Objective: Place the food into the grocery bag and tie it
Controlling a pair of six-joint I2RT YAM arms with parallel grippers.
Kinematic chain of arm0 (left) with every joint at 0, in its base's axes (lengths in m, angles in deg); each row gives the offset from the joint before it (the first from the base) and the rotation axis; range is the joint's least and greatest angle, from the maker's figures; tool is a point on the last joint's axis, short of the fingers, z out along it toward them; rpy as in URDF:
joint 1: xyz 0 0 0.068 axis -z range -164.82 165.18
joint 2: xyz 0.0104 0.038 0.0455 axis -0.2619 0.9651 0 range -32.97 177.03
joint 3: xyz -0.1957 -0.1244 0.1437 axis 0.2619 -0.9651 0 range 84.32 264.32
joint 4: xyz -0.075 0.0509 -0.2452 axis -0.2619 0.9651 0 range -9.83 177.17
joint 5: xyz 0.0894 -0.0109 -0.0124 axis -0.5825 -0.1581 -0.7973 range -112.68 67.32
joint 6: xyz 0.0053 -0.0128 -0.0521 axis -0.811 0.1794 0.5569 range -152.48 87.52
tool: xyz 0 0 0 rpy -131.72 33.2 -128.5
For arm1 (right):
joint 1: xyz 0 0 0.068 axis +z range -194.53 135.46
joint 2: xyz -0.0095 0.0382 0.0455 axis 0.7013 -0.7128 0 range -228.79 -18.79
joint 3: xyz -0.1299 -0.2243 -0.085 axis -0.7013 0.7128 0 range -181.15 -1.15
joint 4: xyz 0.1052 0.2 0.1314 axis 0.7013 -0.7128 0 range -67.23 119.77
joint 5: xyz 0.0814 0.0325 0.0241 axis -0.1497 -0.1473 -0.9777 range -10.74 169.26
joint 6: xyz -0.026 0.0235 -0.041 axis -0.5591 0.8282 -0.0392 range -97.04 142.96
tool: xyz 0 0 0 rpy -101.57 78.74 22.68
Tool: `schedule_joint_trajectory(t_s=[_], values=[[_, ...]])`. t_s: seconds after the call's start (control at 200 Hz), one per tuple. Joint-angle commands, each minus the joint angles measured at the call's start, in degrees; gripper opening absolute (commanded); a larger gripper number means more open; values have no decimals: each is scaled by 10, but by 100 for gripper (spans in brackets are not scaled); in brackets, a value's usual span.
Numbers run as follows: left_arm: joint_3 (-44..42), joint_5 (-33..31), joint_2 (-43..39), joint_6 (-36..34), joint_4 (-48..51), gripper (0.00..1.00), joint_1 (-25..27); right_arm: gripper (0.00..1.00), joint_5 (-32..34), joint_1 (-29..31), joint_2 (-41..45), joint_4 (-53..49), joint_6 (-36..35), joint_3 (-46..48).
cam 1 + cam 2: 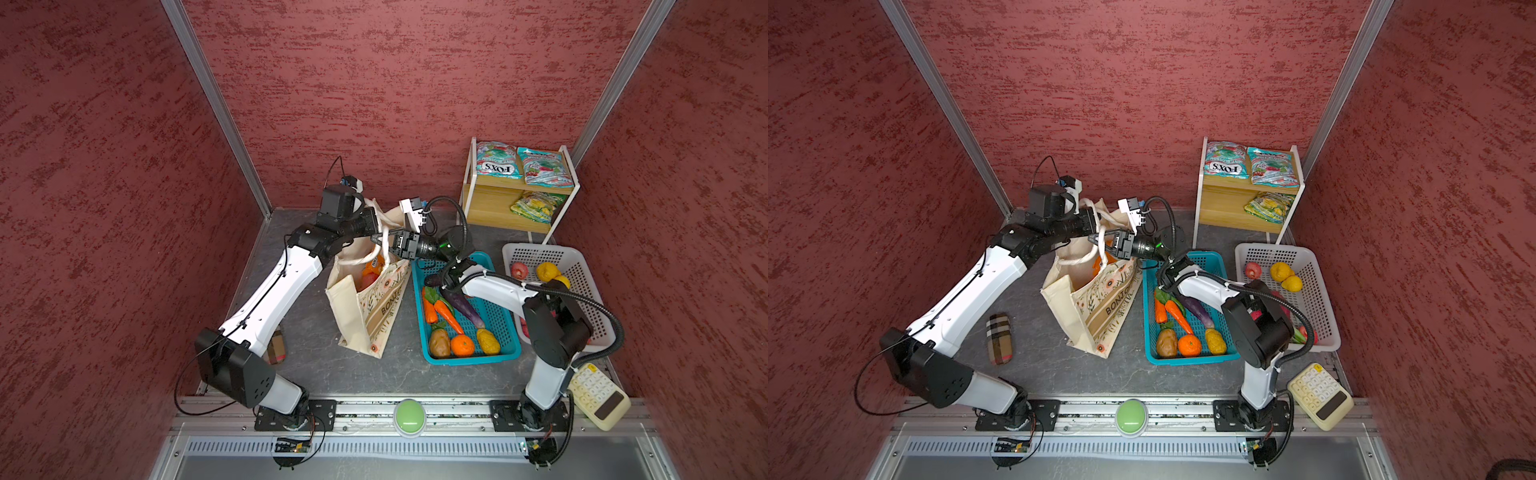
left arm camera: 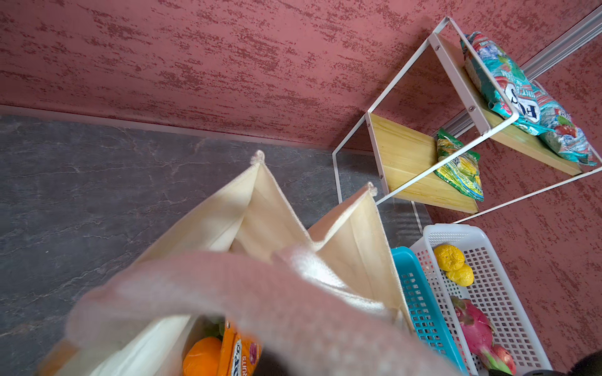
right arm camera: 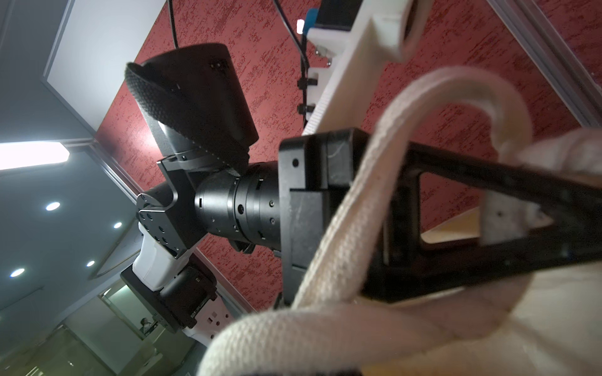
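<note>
Far left, a checked pouch (image 1: pixel 1000 338) lies flat on the grey surface (image 1: pixel 316 365) beside the left arm. The left end effector (image 1: pixel 377 227) reaches in over the mouth of the grocery bag (image 1: pixel 353 307). It is closed, and the right wrist view shows a white rope handle (image 3: pixel 342 234) draped across its black body; can't tell if the tips pinch the rope. The bag stands upright mid-surface with its mouth open, just beside the teal basket (image 1: pixel 473 358). Inside the bag are an orange FOX'S packet (image 2: pixel 239 355) next to an orange fruit (image 2: pixel 202 356), and a red piece (image 1: pixel 368 281) lower down. The right end effector (image 1: pixel 374 238) comes in from the right and meets the left one above the bag mouth. Its fingers are drawn to a point with a handle strand (image 1: pixel 386 249) lying across them; whether it is clamped is unclear. A green button (image 1: pixel 410 415) sits on the front rail. The teal basket holds carrots (image 1: pixel 449 318), a purple aubergine (image 1: pixel 463 307), a potato (image 1: pixel 439 343), a loose orange (image 1: pixel 462 345) and a yellow knobbly piece (image 1: pixel 488 340). The rack (image 1: pixel 490 205) stands at the back wall with two teal FOX'S packets (image 1: pixel 498 162) on top and a yellow-green packet (image 1: pixel 536 208) on the lower shelf. The white basket (image 1: pixel 582 270) is right of the teal one, partly under the right arm, with a red apple (image 1: pixel 518 270) and two yellow fruits (image 1: pixel 548 272) in it. A cream calculator (image 1: pixel 598 395) sits at the far right front.
</note>
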Motion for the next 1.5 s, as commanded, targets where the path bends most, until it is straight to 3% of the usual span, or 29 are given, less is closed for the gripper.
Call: schedule_joint_trajectory(t_s=[0.0,0.281,0.741,1.493], values=[[-27,-5,18,-14,53,1,-11,11,-19,23,45,111,-31,-49],[-24,56,-13,-8,67,1,-33,4,-9,19,65,0,-109,-41],[-19,139,-55,15,67,1,-72,5,3,15,92,-168,-218,-18],[-9,302,-96,74,55,2,-102,7,104,14,64,-395,-355,-66]])
